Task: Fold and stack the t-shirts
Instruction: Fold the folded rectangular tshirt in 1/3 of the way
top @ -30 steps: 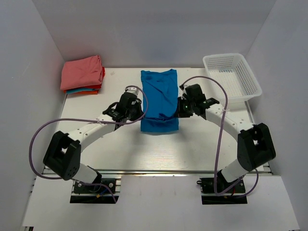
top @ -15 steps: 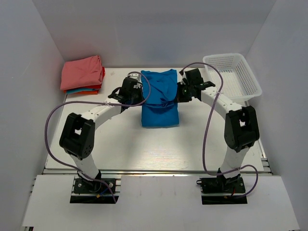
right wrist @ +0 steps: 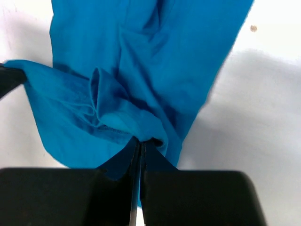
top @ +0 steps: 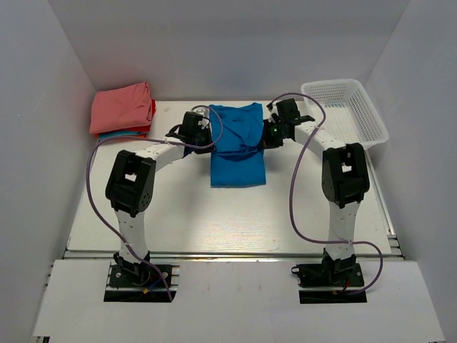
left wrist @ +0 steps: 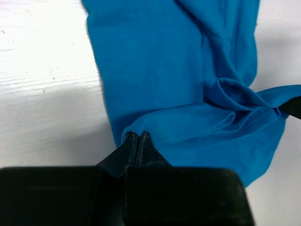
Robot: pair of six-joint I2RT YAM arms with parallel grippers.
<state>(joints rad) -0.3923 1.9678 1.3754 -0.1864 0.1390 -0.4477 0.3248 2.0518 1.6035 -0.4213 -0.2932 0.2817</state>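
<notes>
Lying at the middle of the table (top: pixel 178 214) in the top view, the blue shirt (top: pixel 236 146) is bunching across its middle, the left gripper (top: pixel 208 139) and right gripper (top: pixel 265 137) meeting its side edges; the folded stack (top: pixel 121 107) is sitting far left, the basket (top: pixel 343 118) far right. At the left wrist, the jaws are clenching a raised fold of blue cloth. At the right wrist, the jaws are pinching the shirt's opposite fold
</notes>
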